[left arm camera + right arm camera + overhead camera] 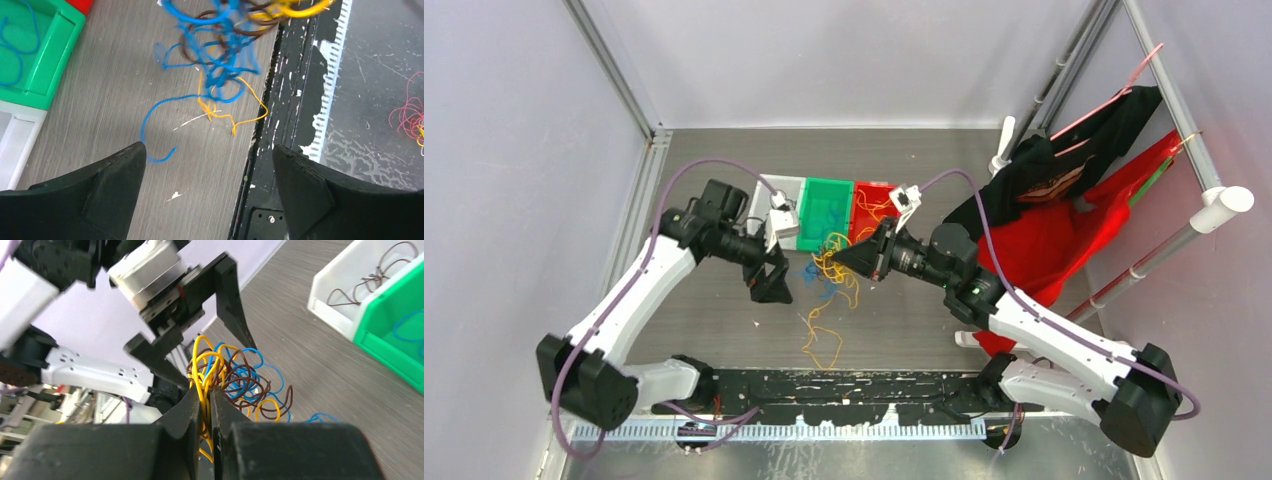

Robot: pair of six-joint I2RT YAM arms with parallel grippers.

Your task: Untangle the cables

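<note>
While the right end effector (852,258) pinches a knot of cables (829,268) and holds it off the surface (714,330), the overhead view shows the left end effector (772,287) hanging just beside the bundle. Loose yellow strands trail toward the near edge. A white bin (779,190), a green bin (826,200) and a red bin (879,195) sit in a row just behind, apparently to take wires sorted by colour.

From the left wrist, the two black fingers (110,185) stand wide apart with nothing between them. The blue, brown and yellow tangle hangs blurred above the grey wood, with a blue tail and a yellow one touching the surface. The green bin holds a blue wire.

From the right wrist, the jaws are nearly closed on several yellow strands, so the clump dangles free for the other arm to pick at. The likely next move is for the open fingers to close on one blue or brown loop.
</note>
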